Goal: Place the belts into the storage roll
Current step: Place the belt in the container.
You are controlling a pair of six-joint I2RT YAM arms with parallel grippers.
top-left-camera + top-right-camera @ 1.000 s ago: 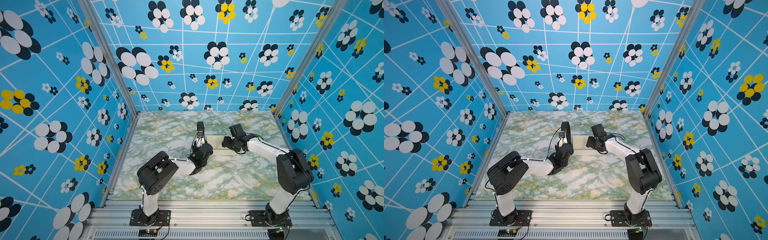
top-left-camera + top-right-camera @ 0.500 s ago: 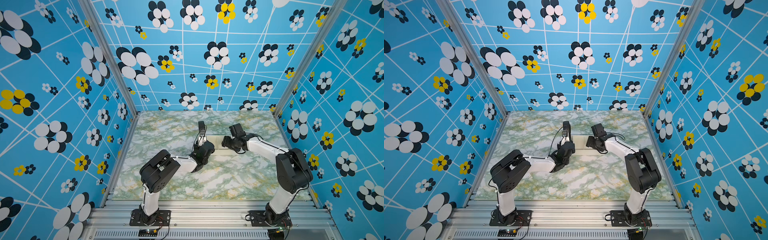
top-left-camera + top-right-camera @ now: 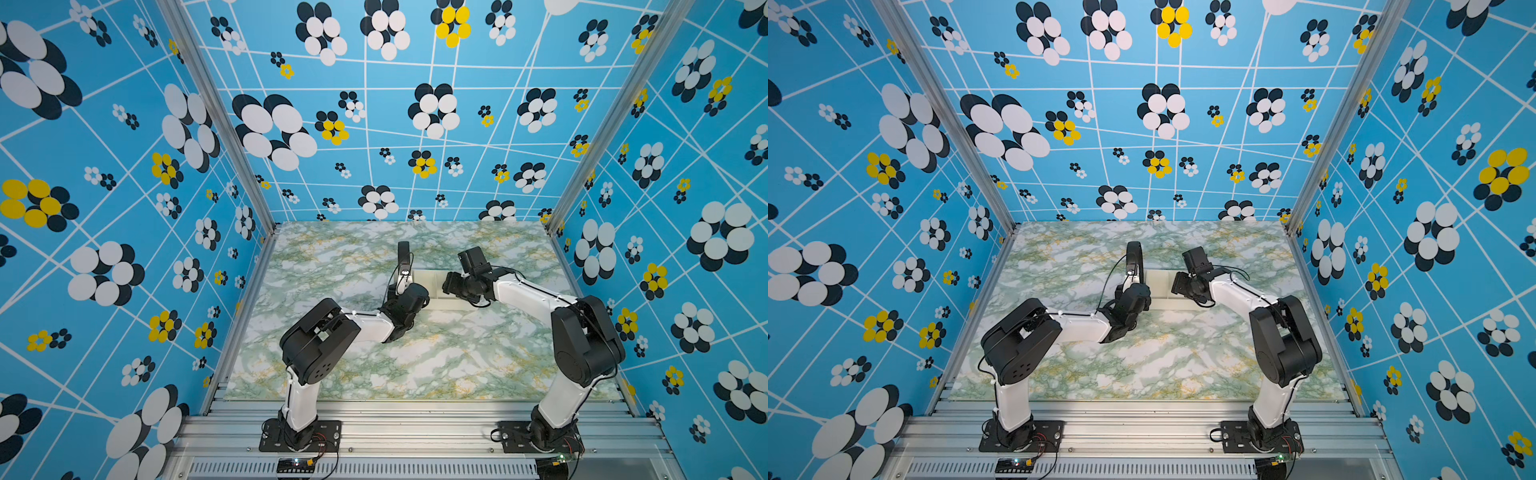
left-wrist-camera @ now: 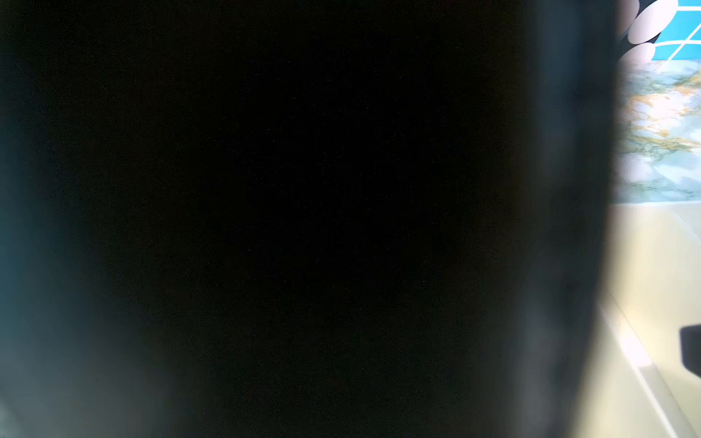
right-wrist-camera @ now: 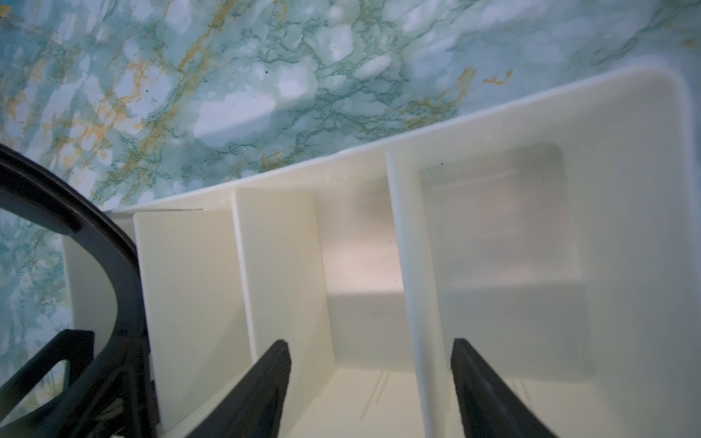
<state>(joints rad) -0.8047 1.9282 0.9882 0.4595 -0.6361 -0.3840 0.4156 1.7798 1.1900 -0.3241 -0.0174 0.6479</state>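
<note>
Left arm (image 3: 365,326) has shifted nearer the storage roll (image 3: 434,284), so the belt (image 3: 403,254) now stands looped at its end, judged ready for lowering; left jaws' state unclear, right jaws open astride a divider (image 5: 413,265).

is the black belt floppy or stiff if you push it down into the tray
Probably springy rather than limp: the belt holds a smooth standing arc at one end of the tray. Pushed down, it may bounce back out. Its surface looks smooth, so it may slip in a loose grip.
</note>
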